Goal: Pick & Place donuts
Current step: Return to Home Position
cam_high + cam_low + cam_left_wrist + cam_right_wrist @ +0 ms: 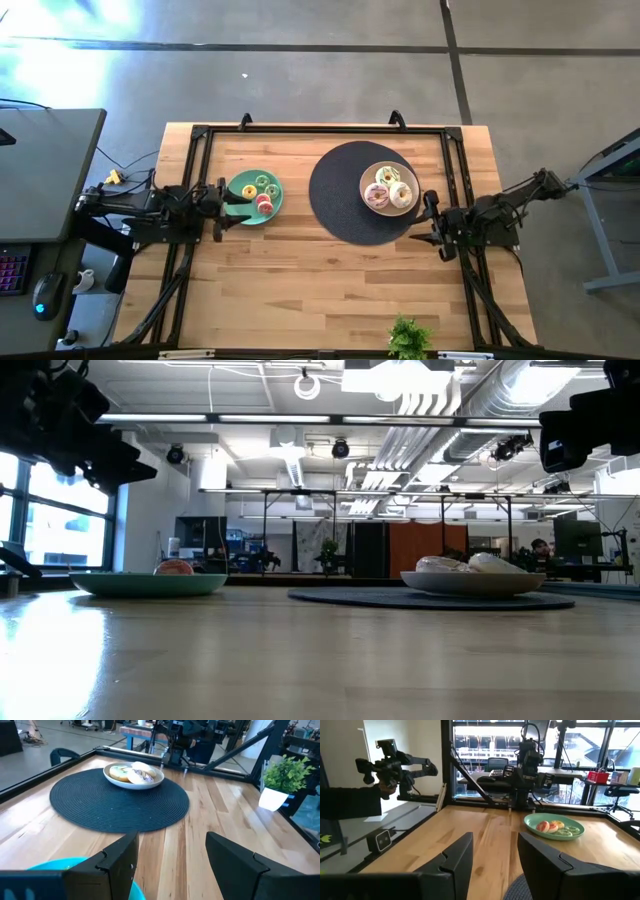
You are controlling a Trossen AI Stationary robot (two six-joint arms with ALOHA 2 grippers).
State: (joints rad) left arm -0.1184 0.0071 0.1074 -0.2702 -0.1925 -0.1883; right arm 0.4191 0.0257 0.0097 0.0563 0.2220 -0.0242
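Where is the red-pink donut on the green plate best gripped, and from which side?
Grip the red-pink donut across its outer edge, coming straight down from above. It lies tilted, and the raised rim of the green plate would likely block a sideways approach. Keep the fingers off the green donut beside it. The left gripper is nearest.

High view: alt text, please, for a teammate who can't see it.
Three large donuts sit on a white plate on a dark round mat; small donuts lie on a green plate. The left pincer and right pincer hang open beside them.
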